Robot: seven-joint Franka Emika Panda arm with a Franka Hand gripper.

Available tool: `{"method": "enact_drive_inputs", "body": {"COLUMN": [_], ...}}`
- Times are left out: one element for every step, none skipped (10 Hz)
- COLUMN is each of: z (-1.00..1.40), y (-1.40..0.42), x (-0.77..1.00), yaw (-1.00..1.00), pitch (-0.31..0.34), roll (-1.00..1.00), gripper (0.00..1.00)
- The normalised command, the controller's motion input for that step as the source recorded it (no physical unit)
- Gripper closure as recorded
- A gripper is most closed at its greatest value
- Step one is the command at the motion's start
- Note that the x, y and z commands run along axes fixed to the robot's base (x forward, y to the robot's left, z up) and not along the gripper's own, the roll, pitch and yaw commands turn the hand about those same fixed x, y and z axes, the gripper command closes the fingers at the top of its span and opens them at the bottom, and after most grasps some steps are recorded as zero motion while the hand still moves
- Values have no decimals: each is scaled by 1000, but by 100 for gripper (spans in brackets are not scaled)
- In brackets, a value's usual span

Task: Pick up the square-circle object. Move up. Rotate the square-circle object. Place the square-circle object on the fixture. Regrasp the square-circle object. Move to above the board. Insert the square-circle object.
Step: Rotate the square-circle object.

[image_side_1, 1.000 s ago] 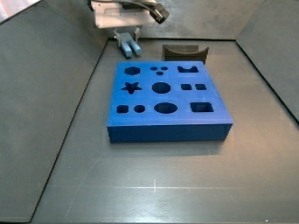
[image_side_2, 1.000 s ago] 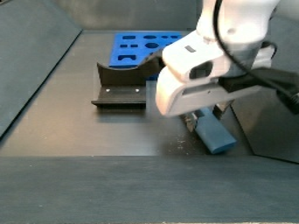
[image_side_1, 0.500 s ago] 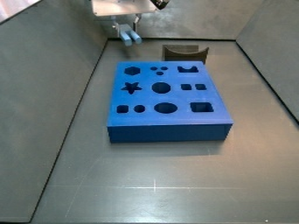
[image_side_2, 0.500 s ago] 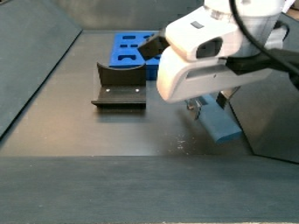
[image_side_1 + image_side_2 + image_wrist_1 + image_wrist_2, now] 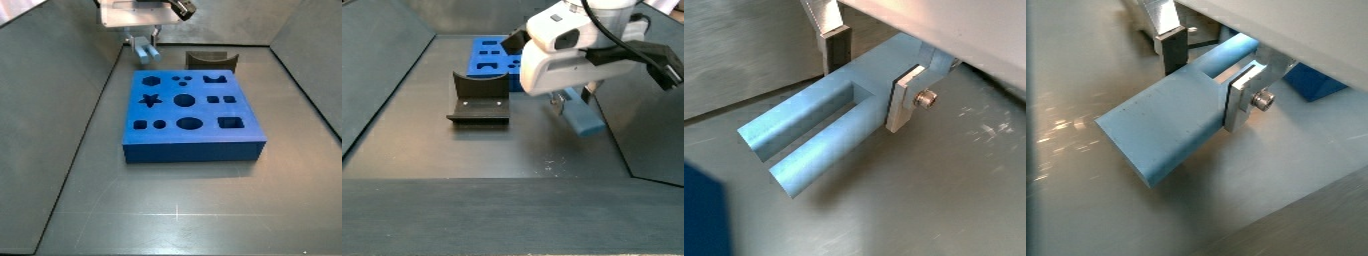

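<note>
The square-circle object, a long grey-blue bar, shows in both wrist views (image 5: 818, 135) (image 5: 1166, 135), with two prongs at one end. My gripper (image 5: 871, 72) (image 5: 1211, 72) is shut on it near its middle, one finger (image 5: 906, 96) (image 5: 1247, 96) on each side. In both side views the gripper (image 5: 144, 42) (image 5: 572, 100) holds the bar (image 5: 146, 49) (image 5: 584, 115) above the floor, beyond the board's far left corner. The blue board (image 5: 191, 112) (image 5: 486, 55) lies flat. The dark fixture (image 5: 210, 61) (image 5: 480, 98) stands next to the board, apart from the bar.
Grey walls enclose the floor on the left (image 5: 60, 60) and right (image 5: 307, 80). A corner of the blue board shows in both wrist views (image 5: 700, 215) (image 5: 1313, 80). Bare grey floor (image 5: 476, 150) lies in front of the fixture.
My gripper has risen with the bar in it; the bar has come up off the floor. The board and the fixture have not moved.
</note>
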Motion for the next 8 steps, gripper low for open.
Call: {"method": "enact_drive_inputs", "body": {"z": [0,-1,-2,-2,-2,-2,-2,-1], "y": [0,42,39,35,31,28,27,26], "x": [0,11,22,23,23,22,21,20], "yaw": [-1000,-1000,-1000,-1000,-1000,-1000,-1000,-1000], "pitch": [0,1,1,1,1,1,1,1], "roll": [0,-1,-2,-3,-3,-3,-3,-3], "gripper": [100,100,100,100,100,100,100,100]}}
